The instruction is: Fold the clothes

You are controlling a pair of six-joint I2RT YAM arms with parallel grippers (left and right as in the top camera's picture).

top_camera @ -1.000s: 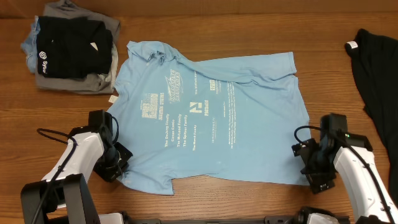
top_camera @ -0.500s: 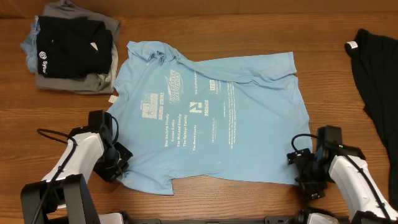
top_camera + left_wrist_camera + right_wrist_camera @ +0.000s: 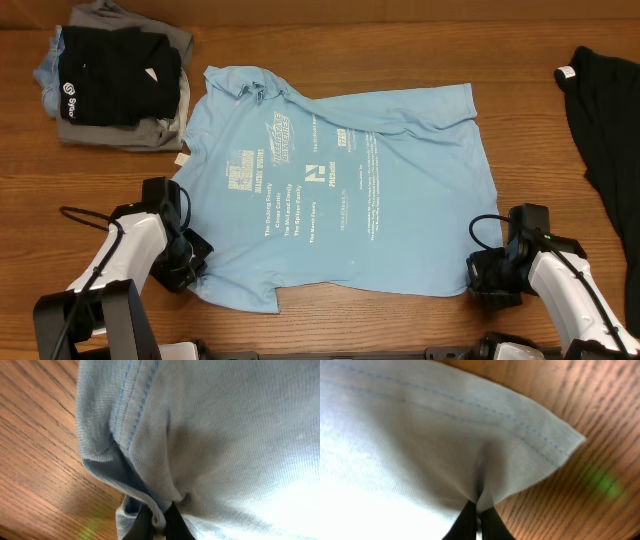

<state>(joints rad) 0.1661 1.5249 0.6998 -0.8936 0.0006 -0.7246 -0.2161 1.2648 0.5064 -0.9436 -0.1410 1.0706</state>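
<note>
Cloth fills both wrist views. The light blue T-shirt (image 3: pixel 335 190) lies spread flat in the middle of the wooden table (image 3: pixel 420 40), printed side up, its collar toward the far left. The left hand (image 3: pixel 157 521) is clenched on a bunch of the shirt's fabric at its near left edge, beside a stitched hem. The cloth gathers into folds where the two fingers meet. The right hand (image 3: pixel 478 519) is clenched too, pinching the shirt's near right corner, and the stitched hem fans out above the fingertips over bare wood. In the overhead view both arms reach in from the near side, one at each near corner of the shirt. A black garment (image 3: pixel 605 130) with a white tag (image 3: pixel 567 72) lies at the right edge of the table, well apart from the shirt. A stack of folded clothes (image 3: pixel 115 75), black on top of grey and blue, sits at the far left corner, near the shirt's collar.
</note>
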